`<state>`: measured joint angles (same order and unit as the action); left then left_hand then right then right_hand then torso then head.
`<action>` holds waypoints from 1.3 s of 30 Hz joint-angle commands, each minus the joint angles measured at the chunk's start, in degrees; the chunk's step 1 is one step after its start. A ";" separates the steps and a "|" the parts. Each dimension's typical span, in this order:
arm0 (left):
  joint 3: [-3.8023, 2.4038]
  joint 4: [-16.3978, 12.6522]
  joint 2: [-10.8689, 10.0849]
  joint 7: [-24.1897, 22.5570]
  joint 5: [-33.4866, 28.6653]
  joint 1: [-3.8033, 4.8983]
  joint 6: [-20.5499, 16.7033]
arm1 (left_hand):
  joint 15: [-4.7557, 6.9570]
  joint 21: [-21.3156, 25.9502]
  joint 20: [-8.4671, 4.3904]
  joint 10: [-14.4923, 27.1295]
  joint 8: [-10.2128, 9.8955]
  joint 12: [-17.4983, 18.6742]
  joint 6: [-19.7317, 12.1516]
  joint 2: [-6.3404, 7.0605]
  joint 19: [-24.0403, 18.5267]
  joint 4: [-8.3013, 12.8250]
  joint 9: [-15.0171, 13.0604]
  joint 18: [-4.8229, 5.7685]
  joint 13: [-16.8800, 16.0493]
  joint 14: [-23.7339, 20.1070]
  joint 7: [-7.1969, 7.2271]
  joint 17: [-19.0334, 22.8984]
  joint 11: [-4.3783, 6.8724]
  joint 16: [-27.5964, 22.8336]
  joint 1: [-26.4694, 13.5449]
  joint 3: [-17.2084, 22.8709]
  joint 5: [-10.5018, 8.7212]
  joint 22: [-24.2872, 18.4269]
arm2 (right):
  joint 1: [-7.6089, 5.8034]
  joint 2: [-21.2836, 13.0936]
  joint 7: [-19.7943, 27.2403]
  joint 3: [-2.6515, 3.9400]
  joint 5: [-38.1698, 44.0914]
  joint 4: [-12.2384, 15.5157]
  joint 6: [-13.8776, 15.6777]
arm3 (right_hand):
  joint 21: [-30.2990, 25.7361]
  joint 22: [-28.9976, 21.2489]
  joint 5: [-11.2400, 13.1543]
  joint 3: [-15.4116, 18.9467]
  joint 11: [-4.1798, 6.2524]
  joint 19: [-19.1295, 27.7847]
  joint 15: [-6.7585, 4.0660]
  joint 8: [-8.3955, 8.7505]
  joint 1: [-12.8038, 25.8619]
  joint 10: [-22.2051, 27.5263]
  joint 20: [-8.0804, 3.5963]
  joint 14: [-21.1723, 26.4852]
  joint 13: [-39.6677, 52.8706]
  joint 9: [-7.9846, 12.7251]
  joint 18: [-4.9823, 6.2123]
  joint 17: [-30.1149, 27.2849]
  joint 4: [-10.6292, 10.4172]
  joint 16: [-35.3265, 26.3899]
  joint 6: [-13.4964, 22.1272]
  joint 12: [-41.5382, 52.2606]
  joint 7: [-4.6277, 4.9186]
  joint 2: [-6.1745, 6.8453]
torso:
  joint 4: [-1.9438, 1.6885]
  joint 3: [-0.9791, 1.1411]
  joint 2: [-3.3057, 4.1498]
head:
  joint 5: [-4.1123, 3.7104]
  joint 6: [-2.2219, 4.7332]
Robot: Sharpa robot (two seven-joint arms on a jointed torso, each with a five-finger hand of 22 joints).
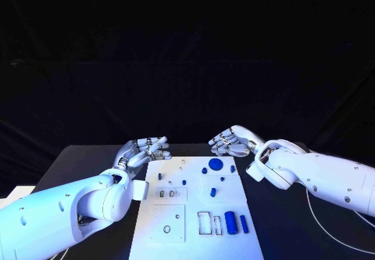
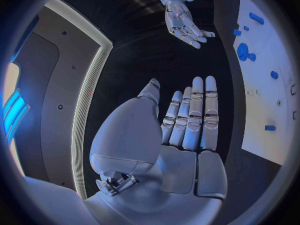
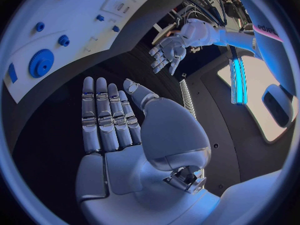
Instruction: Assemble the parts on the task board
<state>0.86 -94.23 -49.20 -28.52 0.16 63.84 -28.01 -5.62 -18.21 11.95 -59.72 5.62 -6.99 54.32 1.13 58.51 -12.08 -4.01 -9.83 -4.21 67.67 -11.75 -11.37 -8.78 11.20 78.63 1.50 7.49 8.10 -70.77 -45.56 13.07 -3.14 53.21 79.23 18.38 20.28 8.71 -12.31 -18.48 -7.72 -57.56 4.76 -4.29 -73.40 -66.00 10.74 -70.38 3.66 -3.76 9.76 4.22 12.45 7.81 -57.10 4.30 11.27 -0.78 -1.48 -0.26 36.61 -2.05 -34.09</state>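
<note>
Left hand: the left hand (image 1: 143, 151) hovers over the black table (image 1: 78, 162) just off the far left corner of the task board (image 1: 195, 230); it holds nothing, its fingers (image 2: 197, 110) straight and side by side with the thumb apart; the right wrist view shows it again (image 3: 167, 52), fingers spread loosely and nothing in them.

Right hand: the right hand (image 1: 232, 142) hangs above the table just beyond the board's far right corner; released, nothing in it; its fingers (image 3: 103, 112) lie flat and together, thumb out to the side; in the left wrist view (image 2: 186, 27) it appears palm-open too.

Task board: white plate lying flat mid-table between the two arms; neither hand touches it; its near edge is cut off by the head view's bottom.

Parts: a blue gear (image 1: 217, 163) sits at the far end of the board, nearest the right hand; small blue pegs (image 1: 212, 192) are scattered down the middle, too small to tell whether they stand in holes or lie loose; a thick blue cylinder (image 1: 231, 221) and a thinner blue bar (image 1: 244, 223) lie side by side near the right edge, beside two rectangular slots (image 1: 205, 223).

Hard to make out: an oval recess (image 1: 166, 229) and the small slots on the board's left half; whether anything fills them cannot be told.
</note>
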 commanded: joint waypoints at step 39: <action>-0.83 -7.96 -2.98 2.10 -0.33 0.66 4.46 | 1.58 -2.73 -1.83 -3.58 -0.10 0.66 2.71 -0.90 4.45 1.15 -0.07 -0.56 -0.28 5.30 0.52 -4.74 1.02 1.22 0.44 -1.04 0.27 1.32 | -2.43 5.49 -19.68 0.23 44.97 -0.43 -13.32 | 37.99 27.53 0.98 0.89 2.69 -7.14 -4.98 0.45 -0.92 1.11 -5.03 -15.02 0.19 -0.14 -0.39 28.63 -4.88 33.08 -2.66 -0.38 -2.94 4.80 | -2.11 -0.07 6.47 | -2.30 1.32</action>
<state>0.09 -101.96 -52.11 -26.25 -0.04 64.40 -24.69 -3.99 -20.57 10.24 -63.47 5.71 -6.64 57.11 0.62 62.66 -11.21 -4.15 -9.82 -4.57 72.73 -10.92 -16.06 -7.47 12.48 79.15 0.63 7.49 9.37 -73.15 -40.24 -6.20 -2.93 96.45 78.92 7.19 57.95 35.87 -11.43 -17.56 -5.18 -64.37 -0.01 -3.96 -73.90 -64.45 5.75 -84.04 3.81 -3.85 9.75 32.42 7.95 40.43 -59.38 3.62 8.32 3.95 -3.49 -0.34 42.96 -4.40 -32.63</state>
